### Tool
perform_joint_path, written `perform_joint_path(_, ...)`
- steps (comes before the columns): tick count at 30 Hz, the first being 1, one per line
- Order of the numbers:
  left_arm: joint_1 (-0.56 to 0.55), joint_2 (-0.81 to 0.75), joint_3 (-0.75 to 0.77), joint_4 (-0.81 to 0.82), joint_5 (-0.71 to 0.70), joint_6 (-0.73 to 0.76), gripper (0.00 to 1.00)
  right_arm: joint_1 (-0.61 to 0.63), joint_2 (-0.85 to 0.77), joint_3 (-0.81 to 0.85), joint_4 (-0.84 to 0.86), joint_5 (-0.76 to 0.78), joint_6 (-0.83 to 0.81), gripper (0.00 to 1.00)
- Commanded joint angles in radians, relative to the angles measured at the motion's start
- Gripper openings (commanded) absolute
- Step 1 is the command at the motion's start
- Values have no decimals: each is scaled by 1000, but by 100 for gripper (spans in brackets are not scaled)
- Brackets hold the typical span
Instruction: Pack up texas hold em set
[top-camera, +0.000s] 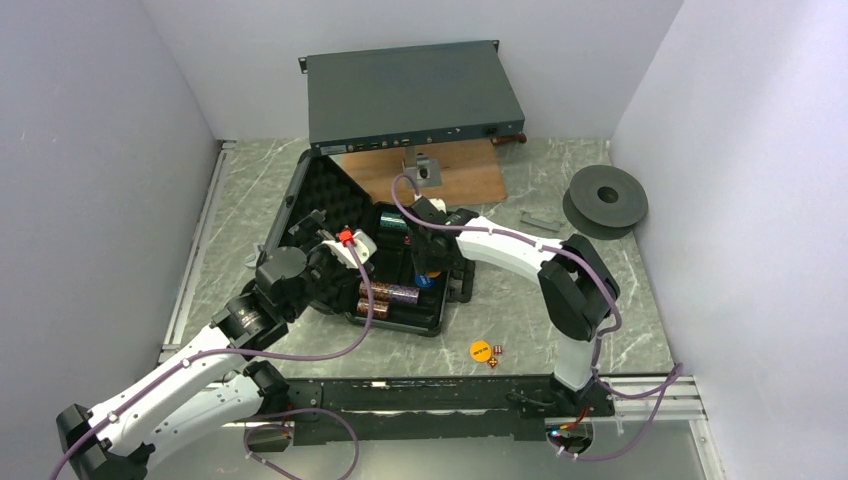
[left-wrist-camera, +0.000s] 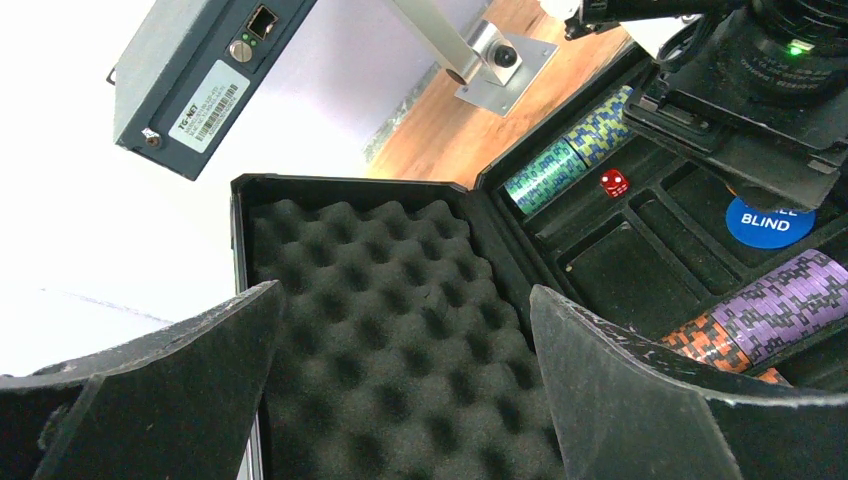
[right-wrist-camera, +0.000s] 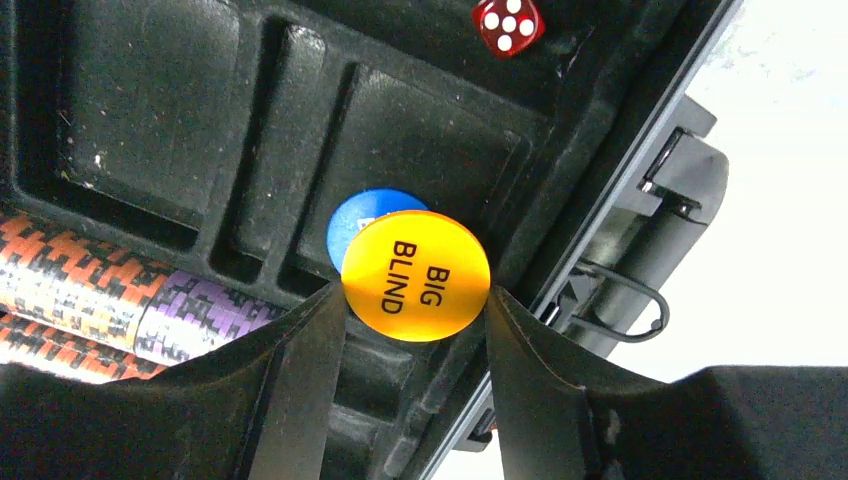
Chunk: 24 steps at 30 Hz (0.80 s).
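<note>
While right arm (top-camera: 560, 285) bends over case (right-wrist-camera: 120, 110), right tool (right-wrist-camera: 415, 300) pinches yellow disc (right-wrist-camera: 416, 272).

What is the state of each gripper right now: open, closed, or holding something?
Left gripper: open, holding nothing.
Right gripper: closed on the yellow BIG BLIND disc.
</note>
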Motion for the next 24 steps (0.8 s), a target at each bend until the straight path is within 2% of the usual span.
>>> perform_joint_path(1,2,-9,12,15,-10,5,99,-19,20,56,51,-18,-25,56)
perform_joint_path(8,2,-9,12,14,-6,5,99,-21,20,65,65,-30,-43,74)
perform_joint_path(15,2,-12,10,16,-6,3,99,-21,-39,57,43,-10,-47,76)
perform_joint_path(24,2,1,15,16,11,-19,99,-21,-257,-55,-7,52,-10,78)
